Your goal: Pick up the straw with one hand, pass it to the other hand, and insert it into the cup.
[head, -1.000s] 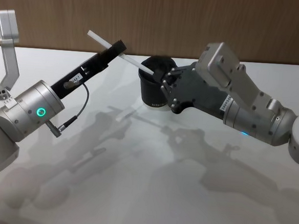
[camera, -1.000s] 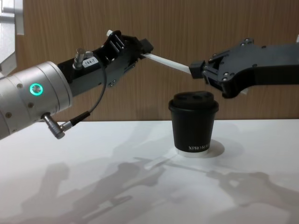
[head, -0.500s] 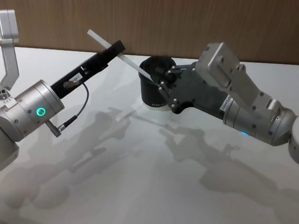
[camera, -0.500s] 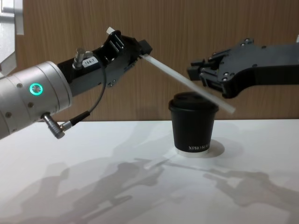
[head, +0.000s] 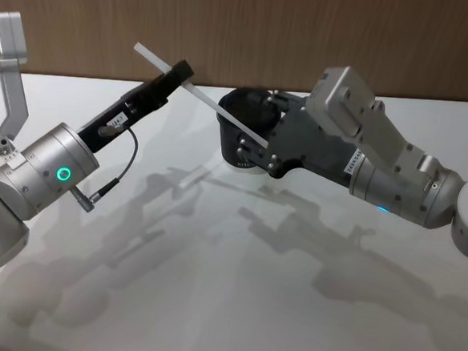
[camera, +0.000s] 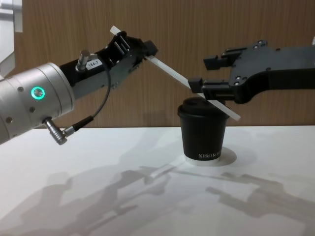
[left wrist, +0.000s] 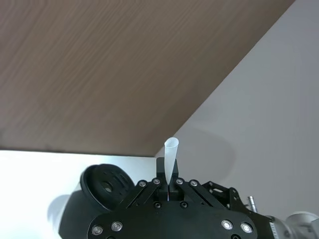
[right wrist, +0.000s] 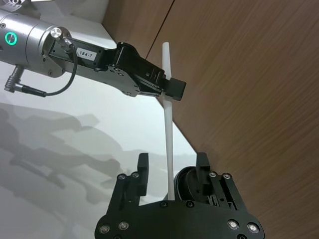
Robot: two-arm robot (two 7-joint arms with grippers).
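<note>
Straw (camera: 170, 71): white, held in the air, slanting down rightward to just above the cup (camera: 204, 132) on the table (camera: 98, 196), pinched near its upper end by the closed left gripper (camera: 146, 50), apparently leaving the long lower end free to aim at the lid; right gripper (camera: 209, 73) flanks it, fingers wide apart, holding nothing.

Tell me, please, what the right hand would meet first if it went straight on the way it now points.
Probably the left hand, shut on the straw that runs ahead from between the right hand's open fingers. The chest view puts that hand higher, so a miss is possible.
</note>
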